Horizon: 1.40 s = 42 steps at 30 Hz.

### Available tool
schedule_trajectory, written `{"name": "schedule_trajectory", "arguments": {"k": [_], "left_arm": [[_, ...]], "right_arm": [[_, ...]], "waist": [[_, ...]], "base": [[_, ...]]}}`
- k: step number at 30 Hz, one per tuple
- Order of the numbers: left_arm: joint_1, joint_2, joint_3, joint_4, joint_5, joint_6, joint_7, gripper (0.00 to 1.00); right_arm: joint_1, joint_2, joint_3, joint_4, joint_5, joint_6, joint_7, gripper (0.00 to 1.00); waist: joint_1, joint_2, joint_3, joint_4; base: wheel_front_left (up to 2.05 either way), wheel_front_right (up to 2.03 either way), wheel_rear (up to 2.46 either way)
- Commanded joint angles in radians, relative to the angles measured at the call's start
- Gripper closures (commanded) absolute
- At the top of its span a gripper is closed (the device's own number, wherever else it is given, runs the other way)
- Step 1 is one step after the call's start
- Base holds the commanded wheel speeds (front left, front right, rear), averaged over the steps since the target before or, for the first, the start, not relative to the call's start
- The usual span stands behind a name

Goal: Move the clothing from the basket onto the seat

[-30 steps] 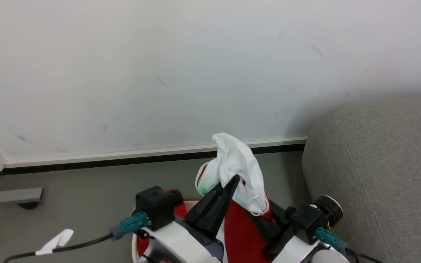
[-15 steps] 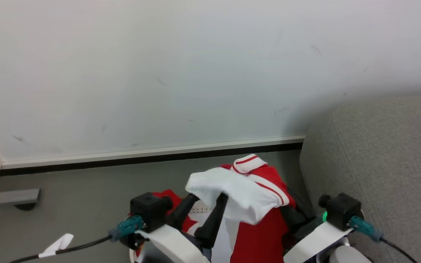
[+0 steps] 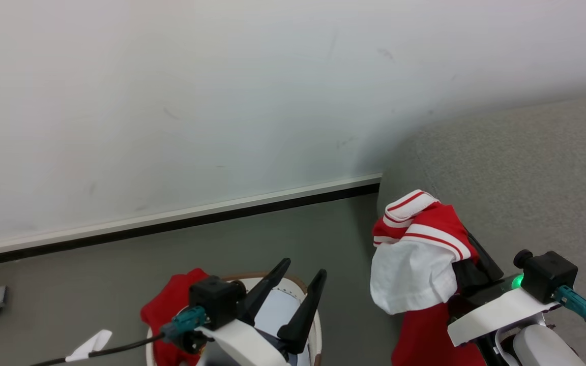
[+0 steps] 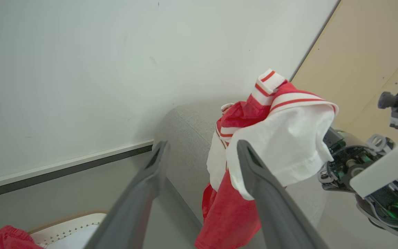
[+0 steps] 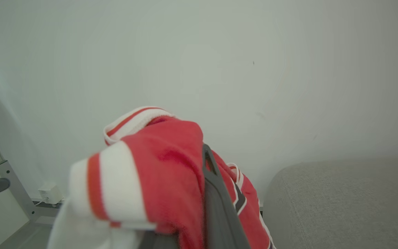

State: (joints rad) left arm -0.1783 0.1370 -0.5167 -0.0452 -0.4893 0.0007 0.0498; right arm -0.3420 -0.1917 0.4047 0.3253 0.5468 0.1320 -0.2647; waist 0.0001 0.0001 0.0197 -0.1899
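My right gripper [image 3: 471, 251] is shut on the clothing, a red and white garment with striped trim [image 3: 417, 239], which hangs in the air at the front edge of the grey seat [image 3: 522, 162]. The cloth covers most of one dark finger [image 5: 216, 204]. My left gripper [image 3: 303, 269] stands open and empty above the cream basket [image 3: 279, 311]. A plain red garment [image 3: 171, 300] is draped over the basket's left rim. In the left wrist view the striped garment [image 4: 282, 138] hangs just right of my open fingers [image 4: 254, 173].
A white wall with a pale skirting board [image 3: 171, 218] runs behind the grey floor [image 3: 94, 274]. A cable with a white tag [image 3: 87, 345] trails at the lower left. A beige panel [image 4: 368, 52] stands beyond the seat.
The left gripper opened and let go of the striped garment. The right gripper shut on it and carried it right, toward the seat. The camera turned to the right.
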Motion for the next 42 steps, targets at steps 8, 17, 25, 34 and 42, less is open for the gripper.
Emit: {"name": "schedule_trajectory", "arguments": {"k": [8, 17, 25, 34, 42], "left_arm": [[-0.025, -0.002, -0.008, 0.009, 0.015, -0.004, -0.016, 0.00], [-0.061, -0.003, -0.024, 0.005, 0.026, -0.005, -0.006, 0.00], [-0.222, 0.011, -0.041, -0.026, 0.088, -0.023, 0.046, 0.00], [-0.535, -0.020, -0.042, 0.002, 0.158, -0.058, 0.075, 0.00], [-0.661, -0.060, -0.052, 0.058, 0.155, -0.060, 0.020, 0.00]], "right_arm": [[0.005, -0.007, -0.010, -0.034, -0.014, -0.002, 0.000, 1.00], [-0.004, 0.001, -0.078, -0.080, -0.025, -0.002, 0.000, 1.00], [-0.180, 0.006, -0.257, -0.134, -0.075, -0.002, 0.000, 1.00], [-0.595, -0.118, -0.580, -0.024, -0.142, -0.002, 0.005, 1.00], [-0.878, -0.289, -0.777, 0.220, -0.331, -0.002, 0.040, 1.00]], "waist": [[-0.0001, -0.0001, 0.025, -0.132], [-0.0001, -0.0001, 0.081, -0.180], [-0.0001, -0.0001, 0.327, -0.129], [-0.0001, -0.0001, 0.651, -0.028], [-0.0001, -0.0001, 0.732, 0.045]], "base": [[0.00, 0.00, 0.00], [0.00, 0.00, 0.00], [0.00, 0.00, 0.00], [0.00, 0.00, 0.00], [0.00, 0.00, 0.00]]}}
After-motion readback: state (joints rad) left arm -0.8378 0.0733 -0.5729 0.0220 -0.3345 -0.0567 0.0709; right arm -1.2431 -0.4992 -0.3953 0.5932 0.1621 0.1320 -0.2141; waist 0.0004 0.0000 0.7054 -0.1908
